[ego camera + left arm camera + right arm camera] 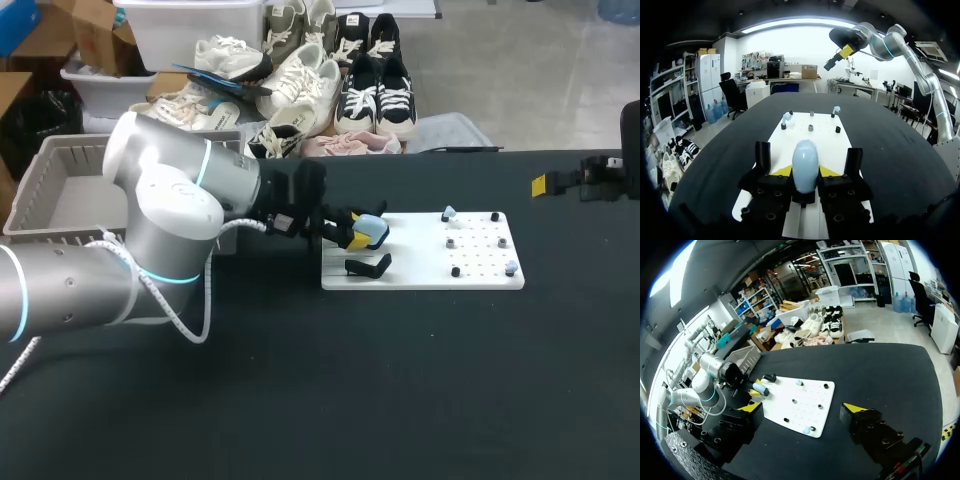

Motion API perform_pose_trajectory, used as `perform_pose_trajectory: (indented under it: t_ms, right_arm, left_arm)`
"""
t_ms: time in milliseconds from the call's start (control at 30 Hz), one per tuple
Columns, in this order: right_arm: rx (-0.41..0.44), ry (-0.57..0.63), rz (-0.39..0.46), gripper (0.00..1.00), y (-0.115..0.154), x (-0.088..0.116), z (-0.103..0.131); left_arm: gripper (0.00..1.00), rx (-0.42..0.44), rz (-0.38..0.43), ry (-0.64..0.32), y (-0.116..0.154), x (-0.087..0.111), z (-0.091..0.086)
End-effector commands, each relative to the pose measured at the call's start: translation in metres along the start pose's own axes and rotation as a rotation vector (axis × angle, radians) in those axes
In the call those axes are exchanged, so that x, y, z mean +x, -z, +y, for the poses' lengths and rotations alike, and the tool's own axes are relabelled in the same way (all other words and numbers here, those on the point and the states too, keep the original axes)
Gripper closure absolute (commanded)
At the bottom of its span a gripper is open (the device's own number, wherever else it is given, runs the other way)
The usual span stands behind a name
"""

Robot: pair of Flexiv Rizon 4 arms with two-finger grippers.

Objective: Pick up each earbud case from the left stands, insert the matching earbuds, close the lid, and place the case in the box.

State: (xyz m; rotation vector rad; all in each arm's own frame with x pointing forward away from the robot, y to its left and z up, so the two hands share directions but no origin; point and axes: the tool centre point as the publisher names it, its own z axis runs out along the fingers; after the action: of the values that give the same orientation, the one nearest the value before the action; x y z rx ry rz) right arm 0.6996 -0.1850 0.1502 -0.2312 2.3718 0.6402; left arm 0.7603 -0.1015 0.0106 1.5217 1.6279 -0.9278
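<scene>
From above, my left arm comes in from the left and my left gripper [352, 236] is closed on the earbud case [373, 232], which sits over the far-left part of the white board [420, 272]. The case is a small, pale blue, round-cornered block. A black stand [369, 266] sits on the board just beside it. Two pale earbuds [449, 213] stand on pegs further right. The grey box [40, 195] lies behind my arm, well apart from the case.

At my left wrist, the earbud case [805, 164] looks smooth, glossy and egg-shaped, standing upright. The yellow fingertips [781, 171] press it from both sides, and the left gripper [805, 173] is narrow around it. I cannot tell from here whether the lid is shut. The board [810, 142] stretches ahead, with an earbud [786, 118] on a peg.

At my right wrist, my right gripper [803, 409] stands wide with nothing between its fingers, high over the table. Beyond it, the left gripper [754, 389] holds the case [760, 388] as a tiny blue spot at the board's [800, 397] far corner, near the box [746, 356].
</scene>
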Motion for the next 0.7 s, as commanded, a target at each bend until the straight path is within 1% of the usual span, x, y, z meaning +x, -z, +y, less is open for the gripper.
perform_pose_trajectory:
  t_ms: [33, 300, 533, 700]
  right_arm:
    - [-0.002, 0.001, 0.001, 0.0, 0.0, 0.0, -0.001]
    - [-0.002, 0.001, 0.001, 0.0, 0.0, 0.0, -0.001]
    - [-0.002, 0.001, 0.001, 0.0, 0.0, 0.0, -0.001]
    - [-0.002, 0.001, 0.001, 0.0, 0.0, 0.0, -0.001]
  left_arm:
    - [1.0, 0.008, 0.002, 0.002, -0.001, 0.001, 0.004]
    - [1.0, -0.001, -0.019, 0.01, 0.011, -0.011, 0.003]
    - [1.0, -0.011, -0.025, -0.001, 0.025, -0.032, 0.002]
    - [1.0, -0.017, -0.023, -0.027, 0.028, -0.046, -0.002]
